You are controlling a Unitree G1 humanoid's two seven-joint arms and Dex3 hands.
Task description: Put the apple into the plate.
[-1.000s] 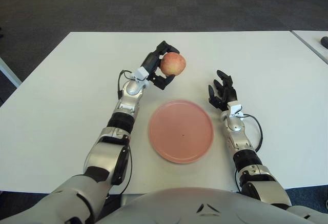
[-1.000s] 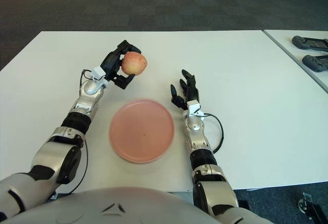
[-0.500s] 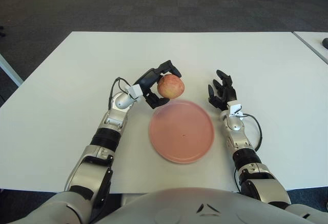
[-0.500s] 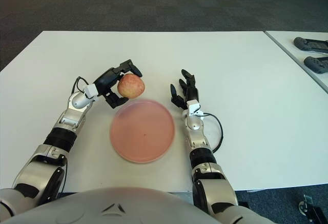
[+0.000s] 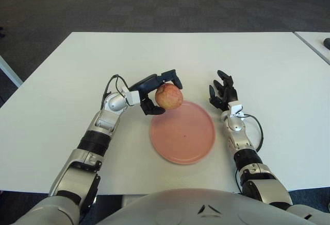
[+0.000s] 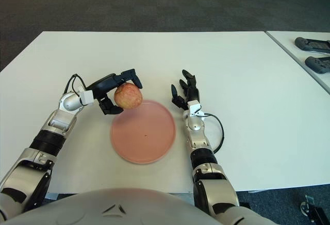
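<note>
White surface (image 5: 67,81), grey carpet behind: your left hand (image 5: 154,88) has its fingers closed on the apple (image 5: 168,96).
Apple sits over the plate's (image 5: 183,142) far-left rim; your right hand (image 5: 223,93), fingers spread, shows right of the plate.

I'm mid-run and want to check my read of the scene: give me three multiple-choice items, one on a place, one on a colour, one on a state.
1. Where does the apple show?
A. over the plate's far-left rim
B. at the plate's centre
C. on the table by the right hand

2. What colour is the plate?
A. blue
B. pink
C. white

3. What state is the left hand in?
A. open and idle
B. shut on the apple
C. curled and holding nothing

Answers:
1 A, the apple overlaps that edge of the plate.
2 B, a plain pink disc on the white table.
3 B, its fingers wrap the apple above and below; the right hand shows beside the plate, on its right, fingers spread.
</note>
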